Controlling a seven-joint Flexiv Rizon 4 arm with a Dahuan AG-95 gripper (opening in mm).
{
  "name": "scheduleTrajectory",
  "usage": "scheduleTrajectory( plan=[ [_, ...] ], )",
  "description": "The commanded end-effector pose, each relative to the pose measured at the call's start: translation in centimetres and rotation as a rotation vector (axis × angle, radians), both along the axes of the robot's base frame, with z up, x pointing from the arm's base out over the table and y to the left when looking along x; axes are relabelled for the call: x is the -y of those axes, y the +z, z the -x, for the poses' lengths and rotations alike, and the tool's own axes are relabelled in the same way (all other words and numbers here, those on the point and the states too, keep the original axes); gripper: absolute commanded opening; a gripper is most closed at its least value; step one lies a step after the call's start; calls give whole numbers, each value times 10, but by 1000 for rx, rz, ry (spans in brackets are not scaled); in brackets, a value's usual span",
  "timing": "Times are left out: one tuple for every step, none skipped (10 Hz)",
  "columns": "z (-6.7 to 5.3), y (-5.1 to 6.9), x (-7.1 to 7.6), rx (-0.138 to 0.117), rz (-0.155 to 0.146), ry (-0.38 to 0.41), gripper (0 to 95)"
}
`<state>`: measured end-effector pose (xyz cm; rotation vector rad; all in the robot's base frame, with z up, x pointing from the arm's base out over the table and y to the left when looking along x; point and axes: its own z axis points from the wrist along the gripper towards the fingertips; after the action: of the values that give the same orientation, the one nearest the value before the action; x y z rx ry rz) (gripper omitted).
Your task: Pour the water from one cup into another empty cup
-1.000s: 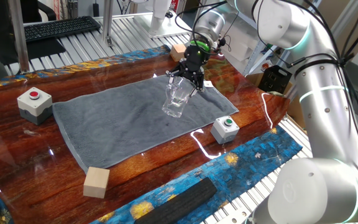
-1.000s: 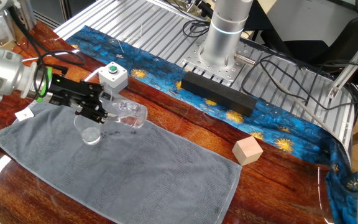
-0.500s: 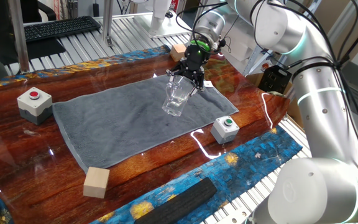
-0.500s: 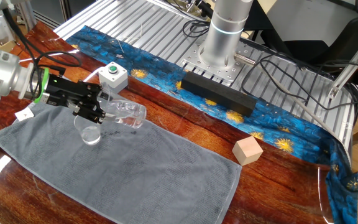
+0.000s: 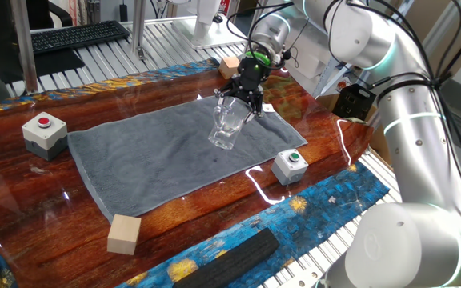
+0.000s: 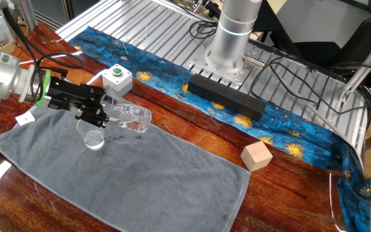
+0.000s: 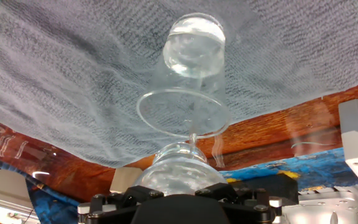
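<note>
My gripper (image 6: 99, 115) is shut on the clear glass mug (image 6: 131, 118) and holds it tipped on its side above the grey towel (image 6: 140, 174). The small handleless glass (image 6: 94, 136) stands upright on the towel just below the mug's mouth. In the hand view the mug (image 7: 179, 171) fills the bottom. A thin stream of water (image 7: 193, 138) runs from it into the small glass (image 7: 185, 93) under it. In the one fixed view my gripper (image 5: 243, 94) holds the mug (image 5: 232, 110) over the small glass (image 5: 223, 138), and the two overlap.
A green-button box (image 6: 117, 77) stands close behind the mug, also in the one fixed view (image 5: 290, 166). A red-button box (image 5: 44, 132) is at the towel's left end. Wooden blocks (image 5: 124, 234) (image 6: 257, 156) and a black bar (image 6: 224, 96) lie near the table's edge.
The mug stays tipped over the small glass. The arm has shifted only very slightly; nothing else has moved.
</note>
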<state>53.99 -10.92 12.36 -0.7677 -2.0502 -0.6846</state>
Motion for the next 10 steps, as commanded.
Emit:
scheduleTrajectory(
  plan=[
    [1, 0, -1, 20, 16, 1, 0],
    [1, 0, -1, 31, 26, 7, 0],
    [1, 1, -1, 46, 36, 16, 0],
    [1, 1, -1, 66, 50, 29, 0],
    [1, 3, 0, 96, 81, 56, 0],
    [2, 5, 0, 126, 112, 79, 0],
    [2, 7, 0, 151, 130, 84, 0],
    [2, 8, -1, 173, 138, 81, 0],
    [3, 15, -4, 234, 211, 121, 0],
    [4, 20, -8, 274, 255, 139, 0]
  ],
)
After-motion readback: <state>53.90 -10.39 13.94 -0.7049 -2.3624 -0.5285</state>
